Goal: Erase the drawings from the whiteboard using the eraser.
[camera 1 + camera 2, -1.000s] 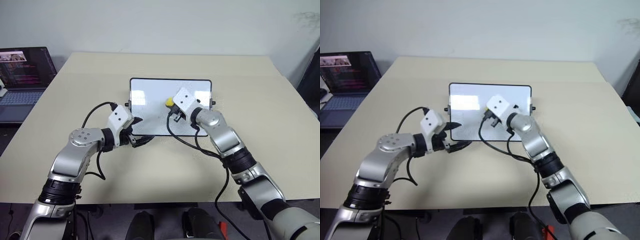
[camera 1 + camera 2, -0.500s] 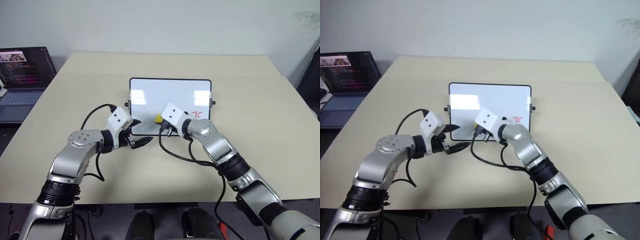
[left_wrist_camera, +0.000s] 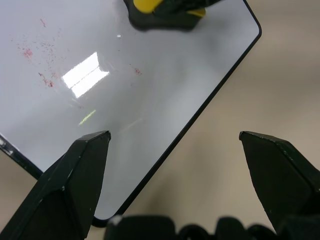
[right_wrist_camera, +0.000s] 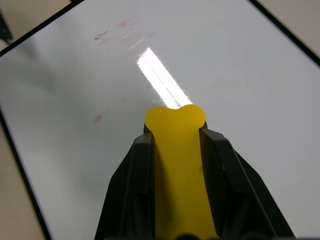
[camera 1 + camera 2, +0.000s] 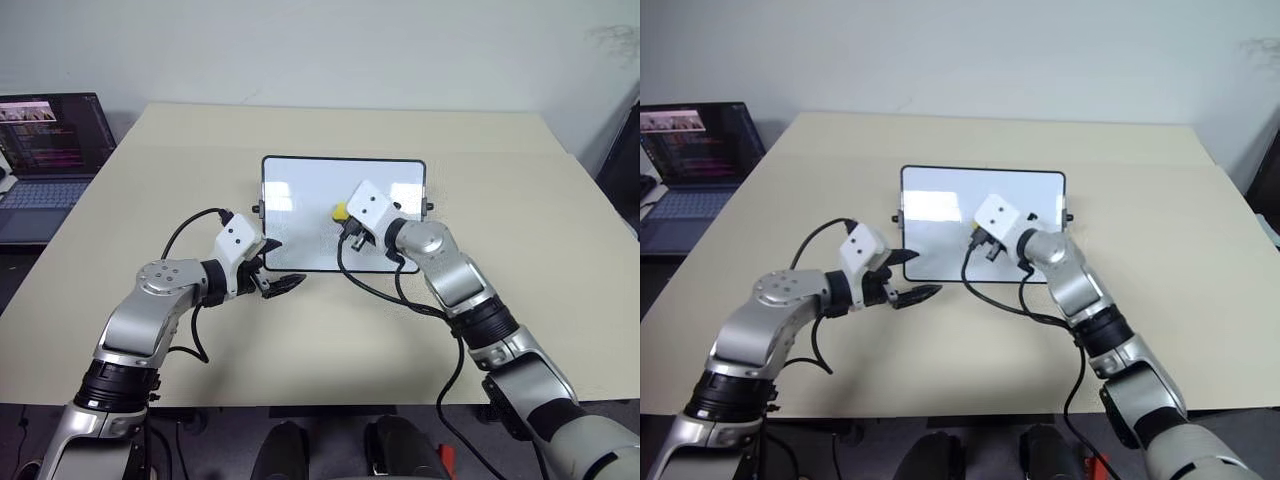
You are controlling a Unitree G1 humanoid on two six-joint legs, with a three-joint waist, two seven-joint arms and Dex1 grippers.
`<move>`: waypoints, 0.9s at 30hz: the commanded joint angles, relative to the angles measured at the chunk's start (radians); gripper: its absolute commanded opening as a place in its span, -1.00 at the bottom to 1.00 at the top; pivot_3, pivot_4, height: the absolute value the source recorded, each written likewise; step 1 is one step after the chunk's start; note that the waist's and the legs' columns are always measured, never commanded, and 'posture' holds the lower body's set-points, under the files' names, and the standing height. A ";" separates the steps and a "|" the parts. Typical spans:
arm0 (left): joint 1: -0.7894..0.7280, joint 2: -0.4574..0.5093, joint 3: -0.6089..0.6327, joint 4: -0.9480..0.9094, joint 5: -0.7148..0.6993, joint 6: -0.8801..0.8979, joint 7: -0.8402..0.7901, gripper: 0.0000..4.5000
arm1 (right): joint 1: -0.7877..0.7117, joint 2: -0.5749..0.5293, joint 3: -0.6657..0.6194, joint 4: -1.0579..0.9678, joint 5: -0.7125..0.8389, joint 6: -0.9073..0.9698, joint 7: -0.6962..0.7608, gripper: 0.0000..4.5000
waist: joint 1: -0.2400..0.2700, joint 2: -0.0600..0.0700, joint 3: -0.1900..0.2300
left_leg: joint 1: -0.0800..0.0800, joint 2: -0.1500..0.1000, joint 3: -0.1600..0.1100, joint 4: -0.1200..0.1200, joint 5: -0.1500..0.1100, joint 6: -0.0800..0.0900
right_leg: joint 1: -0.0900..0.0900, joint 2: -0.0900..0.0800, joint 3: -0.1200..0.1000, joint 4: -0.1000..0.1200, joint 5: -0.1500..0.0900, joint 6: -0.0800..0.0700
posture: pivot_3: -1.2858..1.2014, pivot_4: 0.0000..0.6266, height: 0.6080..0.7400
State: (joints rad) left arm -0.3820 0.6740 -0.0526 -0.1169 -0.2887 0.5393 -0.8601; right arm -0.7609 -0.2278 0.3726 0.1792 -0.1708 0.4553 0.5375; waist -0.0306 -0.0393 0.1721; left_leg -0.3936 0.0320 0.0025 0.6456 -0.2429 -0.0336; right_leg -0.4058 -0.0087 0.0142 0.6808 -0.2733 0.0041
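Eraser (image 5: 341, 210) back over the middle of the board.

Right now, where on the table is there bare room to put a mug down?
The table is bare right of the whiteboard, behind it toward the wall, and along the near edge. It's crowded at the board's front, where both grippers work.

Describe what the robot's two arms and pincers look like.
Both arms are jointed silver-grey metal with black bands at the joints. Each wrist carries a white boxy block, and loose black cables loop from it back along the forearm. The left pincer and the right pincer each have two black, tapered, angular fingers.
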 commanded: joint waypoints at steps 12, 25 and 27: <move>-0.056 -0.035 0.023 -0.023 -0.037 -0.063 -0.028 1.00 | 0.152 0.044 -0.278 -0.382 0.302 0.269 0.025 -0.57 | 0.005 0.001 0.001 | -0.006 -0.001 -0.001 0.000 0.000 0.000 | -0.004 -0.001 -0.001 -0.001 0.000 0.000 | 0.03 -0.52 1.00; -0.119 -0.047 -0.044 0.039 -0.010 -0.098 -0.105 1.00 | 0.537 -0.198 -0.356 -0.829 0.365 0.425 -0.045 -0.57 | -0.002 0.001 0.001 | -0.006 -0.002 0.000 -0.001 -0.004 -0.001 | -0.004 0.001 0.000 -0.001 -0.007 0.008 | 0.03 -0.52 1.00; -0.137 -0.057 -0.052 0.057 -0.010 -0.105 -0.111 1.00 | 0.550 -0.183 -0.354 -0.831 0.374 0.420 -0.066 -0.57 | -0.002 0.001 0.001 | -0.005 -0.002 0.000 -0.001 -0.004 -0.001 | -0.005 0.004 0.001 -0.001 -0.007 0.008 | 0.03 -0.52 1.00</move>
State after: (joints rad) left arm -0.4928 0.6242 -0.1039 -0.0575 -0.2951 0.4564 -0.9627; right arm -0.2058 -0.4183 0.0231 -0.6078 0.1983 0.8999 0.4894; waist -0.0330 -0.0382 0.1732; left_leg -0.3987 0.0302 0.0030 0.6451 -0.2469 -0.0347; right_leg -0.4102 -0.0038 0.0149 0.6802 -0.2799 0.0121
